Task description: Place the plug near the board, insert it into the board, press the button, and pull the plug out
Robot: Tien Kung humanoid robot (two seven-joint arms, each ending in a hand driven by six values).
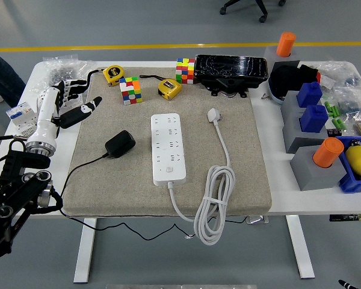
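1. Head view: I see my left hand (65,102) raised over the left side of the counter (277,180), its fingers (91,104) spread and holding nothing, the thumb pointing right toward the mat's edge.
2. The black plug (120,144) lies on the beige mat (246,156), well clear of that hand and just left of the board (168,148), not touching it. Its thin black cable (78,171) trails off the mat's left side toward the near edge.
3. The board is a white power strip lying lengthwise in the middle of the mat, sockets up, with a round button (168,170) near its near end.
4. The board's own white cord (212,198) loops in a coil at the mat's near right, and its white plug (213,114) rests on the mat to the right of the strip.
5. At the far edge of the mat I can make out two colour cubes (130,90), two yellow tape measures (168,88) and a black tray (231,71).
6. On the right of the counter stand blue and grey blocks (313,117) with orange cylinders (328,152).
7. My right hand is out of the picture but for a fingertip at the bottom right corner.
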